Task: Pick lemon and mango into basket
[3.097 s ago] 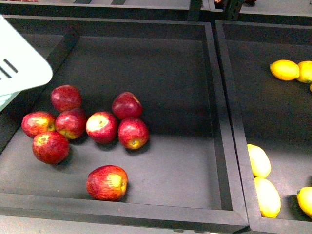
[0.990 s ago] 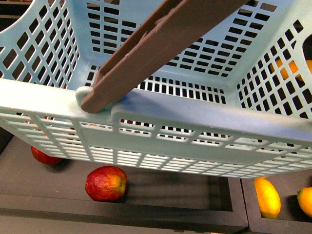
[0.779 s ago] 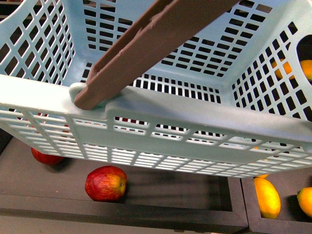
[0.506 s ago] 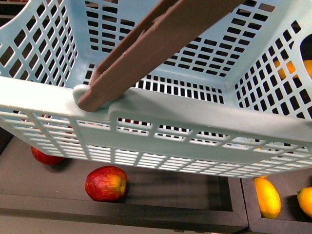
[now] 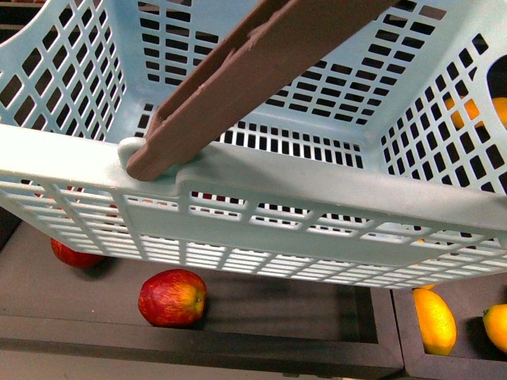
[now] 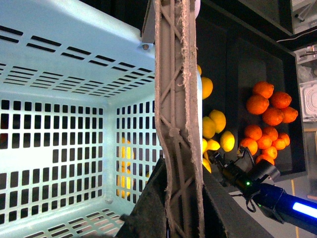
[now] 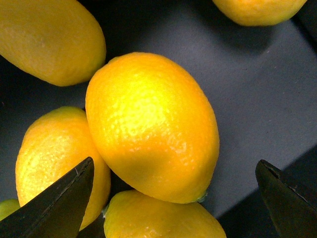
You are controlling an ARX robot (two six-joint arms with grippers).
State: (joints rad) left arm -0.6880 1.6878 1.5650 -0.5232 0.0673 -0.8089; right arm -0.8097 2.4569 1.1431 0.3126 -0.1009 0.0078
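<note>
**Basket held aloft by its handle; right jaws spread over a lemon**

The basket fills most of the front view. It hangs tilted above the dark tray, with its near rim towards the camera and its slotted floor and walls open to view. Its brown handle runs diagonally from the near-rim pivot up and out of the picture. In the left wrist view the left gripper is clenched on that handle, one dark finger on each side of the ribbed bar.

The right arm shows in the left wrist view beside the basket's outer wall, reaching towards a cluster of yellow fruit. The right gripper is released, with its two dark fingertips spread wide on either side of the lemon. I cannot tell whether either tip touches it.

The mango lies in the right-hand tray compartment near the front edge, just below the basket's lower corner. A red apple lies in the left compartment under the basket, and another is half hidden by the basket wall.

The lemon lies on the dark tray floor, pressed against other lemons. A pile of tangerines lies in the next compartment beyond them.
</note>
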